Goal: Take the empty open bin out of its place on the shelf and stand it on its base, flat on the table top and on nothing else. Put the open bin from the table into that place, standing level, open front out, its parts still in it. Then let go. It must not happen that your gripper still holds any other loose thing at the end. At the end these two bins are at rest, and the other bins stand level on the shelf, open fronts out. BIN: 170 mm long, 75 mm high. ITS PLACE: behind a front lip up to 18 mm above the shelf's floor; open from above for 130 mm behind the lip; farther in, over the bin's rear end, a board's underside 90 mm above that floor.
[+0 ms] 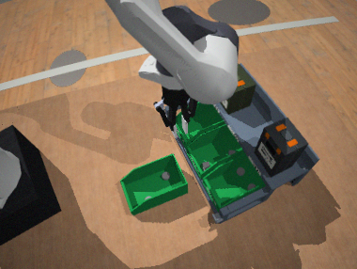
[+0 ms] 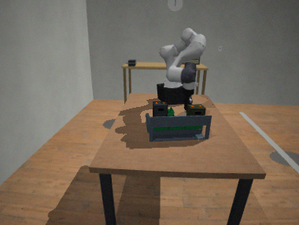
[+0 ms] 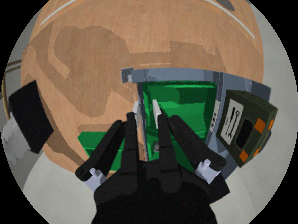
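Note:
The empty open bin [image 1: 202,119] [image 3: 185,110] is green and sits in the end place of the grey-blue shelf [image 1: 240,207] [image 2: 179,121] [image 3: 175,75]. My gripper [image 1: 179,127] [image 3: 146,106] is at its front edge, fingers narrowly apart, one outside the shelf's front lip and one inside the bin. A gap shows beside the inner finger; contact with the front wall is not clear. The other green bin [image 1: 155,181] [image 3: 91,142] stands on the table before the shelf, with grey parts [image 1: 165,176] in it.
A middle bin [image 1: 213,146] and a near-end bin [image 1: 235,181], both with grey parts, sit beside the empty one. An olive box [image 1: 240,96] [image 2: 195,110] [image 3: 245,125] and a dark box [image 1: 282,146] [image 2: 160,108] stand behind. A black block [image 1: 28,197] [image 3: 31,117] is far left.

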